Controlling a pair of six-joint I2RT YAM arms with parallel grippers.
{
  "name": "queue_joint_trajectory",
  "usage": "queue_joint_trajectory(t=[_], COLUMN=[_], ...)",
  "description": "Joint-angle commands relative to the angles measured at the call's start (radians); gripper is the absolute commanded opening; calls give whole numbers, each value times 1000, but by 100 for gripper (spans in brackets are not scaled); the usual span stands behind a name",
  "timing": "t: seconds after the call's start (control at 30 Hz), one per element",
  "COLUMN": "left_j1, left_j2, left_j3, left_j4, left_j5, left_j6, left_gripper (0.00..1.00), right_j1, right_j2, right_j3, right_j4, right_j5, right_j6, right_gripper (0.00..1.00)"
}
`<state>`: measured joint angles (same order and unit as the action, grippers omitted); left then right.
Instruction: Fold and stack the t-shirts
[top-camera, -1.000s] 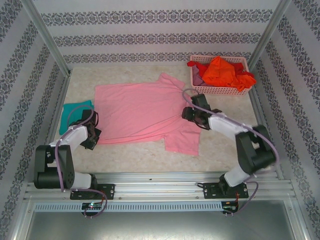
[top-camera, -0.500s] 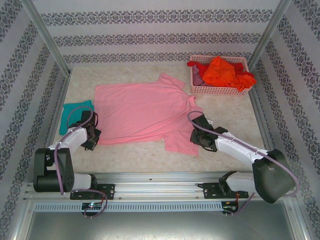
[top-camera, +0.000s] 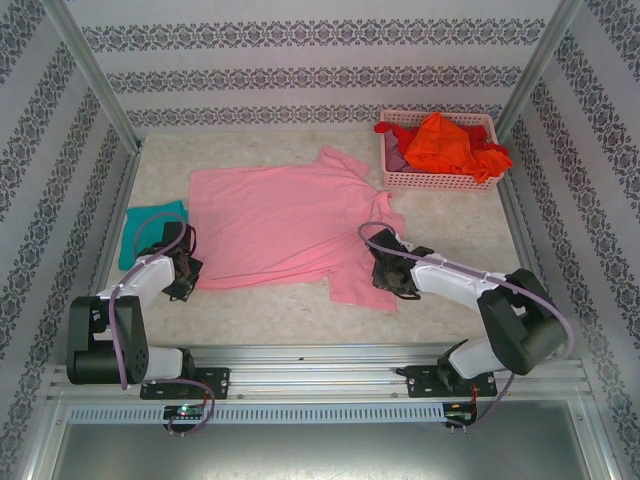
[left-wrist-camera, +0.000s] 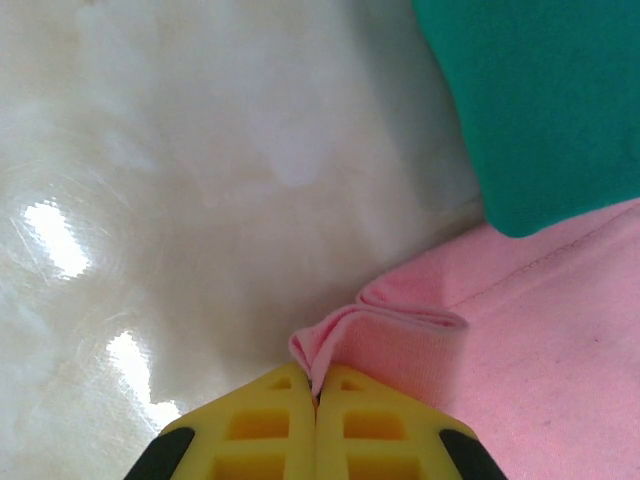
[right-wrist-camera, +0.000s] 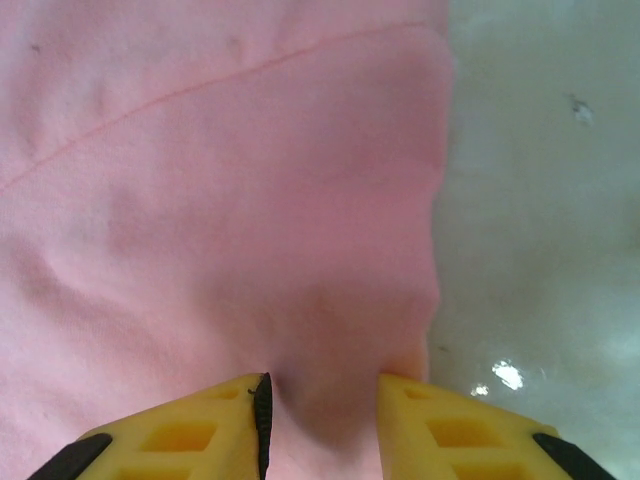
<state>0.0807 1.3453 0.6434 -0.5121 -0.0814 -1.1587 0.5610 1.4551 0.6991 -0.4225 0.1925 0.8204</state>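
Top external: pink t-shirt (top-camera: 280, 225) spread flat mid-counter, light pink, plain and mostly smooth. Its long axis runs left-right, with the hem at the left and the neck end at the right, toward the basket. One sleeve points to the far side, the other to the near edge. Teal t-shirt (top-camera: 150, 222) lies as a small folded block at the left, just beside the pink hem. The counter (top-camera: 450, 230) is pale and speckled. A pink lattice basket (top-camera: 440, 182) sits at the far right corner with an orange t-shirt (top-camera: 440, 140) heaped on top, a red t-shirt (top-camera: 492, 160) spilling over the right rim and a bit of a mauve t-shirt (top-camera: 395, 158) at its left end. Left hand (top-camera: 183, 278) is at the near-left hem corner; right hand (top-camera: 383, 272) is on the near sleeve. Left wrist: left hand (left-wrist-camera: 316, 385) has its yellow fingers pressed together, pinching a small raised fold of the pink t-shirt (left-wrist-camera: 560, 330) at the hem corner. The hem stitch line is visible on the cloth to the right. A corner of the teal t-shirt (left-wrist-camera: 540, 100) is at upper right, meeting the pink edge; whether they overlap cannot be told. Glossy counter (left-wrist-camera: 200, 180) is at the left. Right wrist: right hand (right-wrist-camera: 320, 390) has its fingers partly spread, tips down on the pink t-shirt (right-wrist-camera: 230, 180), with a soft hump of cloth between them, not clamped. A seam runs diagonally across the top, the sleeve edge falls down the right side, and bare counter (right-wrist-camera: 540, 200) lies beyond it.
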Motion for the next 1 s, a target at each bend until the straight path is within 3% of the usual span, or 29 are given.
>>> queue_joint_trajectory(t=[0.0, 0.2, 0.33, 0.97], left_j1=[13, 13, 13, 13], left_j2=[-11, -13, -27, -275], left_j3=[-16, -19, -20, -32], left_j4=[11, 10, 0, -151], left_j5=[-5, -1, -3, -14], left_j6=[11, 10, 10, -5], left_gripper=[0, 0, 0, 0], right_j1=[5, 2, 14, 77], right_j2=[31, 93, 50, -519], right_j3=[33, 11, -13, -112], right_j4=[13, 13, -21, -107], right_j5=[40, 14, 15, 175], right_j6=[-1, -5, 12, 60], right_gripper=[34, 30, 1, 0])
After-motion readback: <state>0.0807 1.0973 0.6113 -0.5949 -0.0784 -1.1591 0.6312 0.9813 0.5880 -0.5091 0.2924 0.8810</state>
